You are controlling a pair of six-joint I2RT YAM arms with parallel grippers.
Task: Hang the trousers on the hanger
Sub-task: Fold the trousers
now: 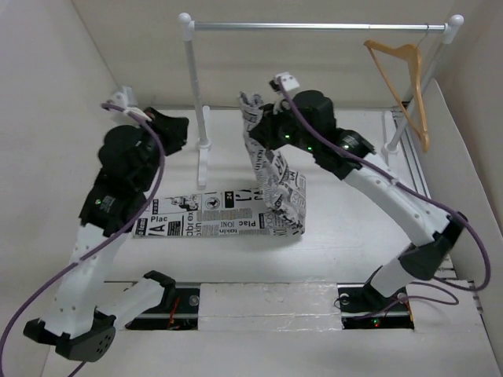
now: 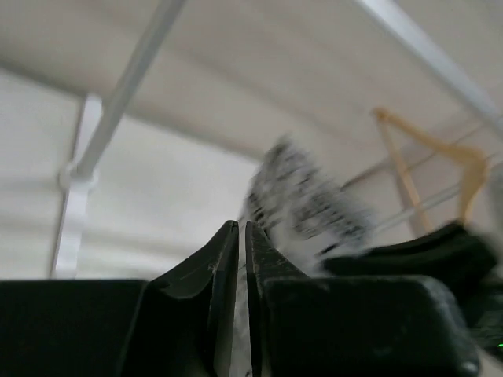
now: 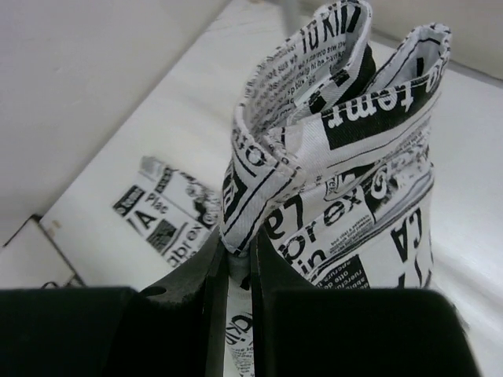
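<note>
While hanger [image 1: 418,94] hangs on rail [image 1: 314,26], R end effector [image 3: 234,259] grips trousers [image 3: 346,181].

All readable print stood on the trousers [image 3: 338,188]. In the right wrist view, the raised fold at centre carried large black "prex" with "in" beneath it, a big "7" to its left and "CA" toward the right edge. Upside-down letters near the upper right seemed to read "femr". The flat part at lower left of that frame bore "Plac", "A" and "abrex". The top view also showed "Plac" and "A" at middle left. In the left wrist view the print was too blurred to read.
</note>
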